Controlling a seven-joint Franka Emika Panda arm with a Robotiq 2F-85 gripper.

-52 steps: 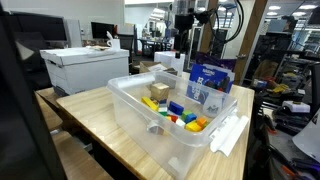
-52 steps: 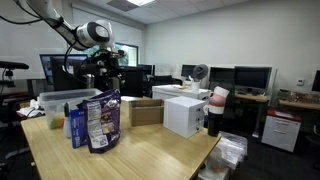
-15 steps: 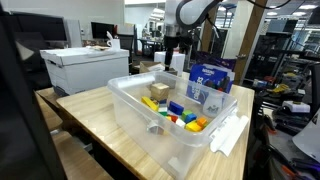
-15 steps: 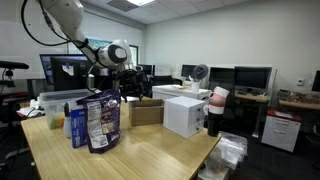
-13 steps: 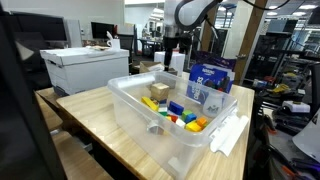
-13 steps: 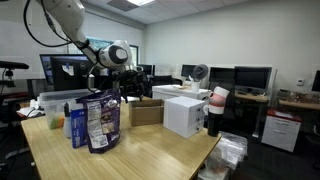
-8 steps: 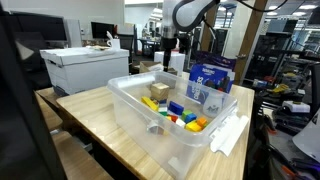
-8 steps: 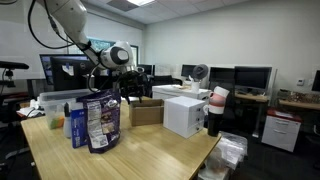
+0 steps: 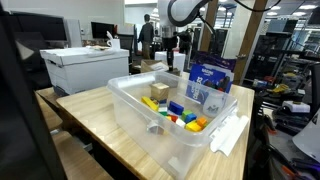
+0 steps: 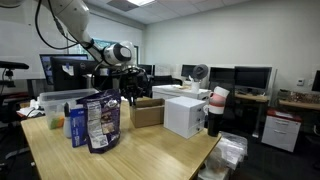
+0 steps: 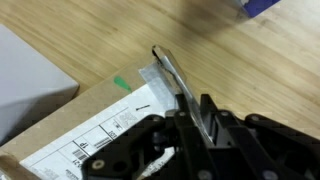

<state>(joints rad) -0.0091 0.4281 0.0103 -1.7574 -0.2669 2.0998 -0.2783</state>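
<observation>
The cardboard box (image 10: pixel 148 113) sits on the table (image 10: pixel 150 155). Its upright flap (image 11: pixel 170 78) is pinched in the gripper (image 11: pixel 203 120). A firm, square hold near the flap's edge, without twisting, should spare the cardboard.

A brown cardboard box (image 10: pixel 148 113) sits upright on the wooden desk (image 10: pixel 150 150) with its top open. In the wrist view one thin flap (image 11: pixel 175 82) stands up, seen edge-on, pinched in the gripper (image 11: pixel 205 125). The box's side carries a white printed label (image 11: pixel 105 138) (text too small to read) and a scrap of green tape (image 11: pixel 121 83).
</observation>
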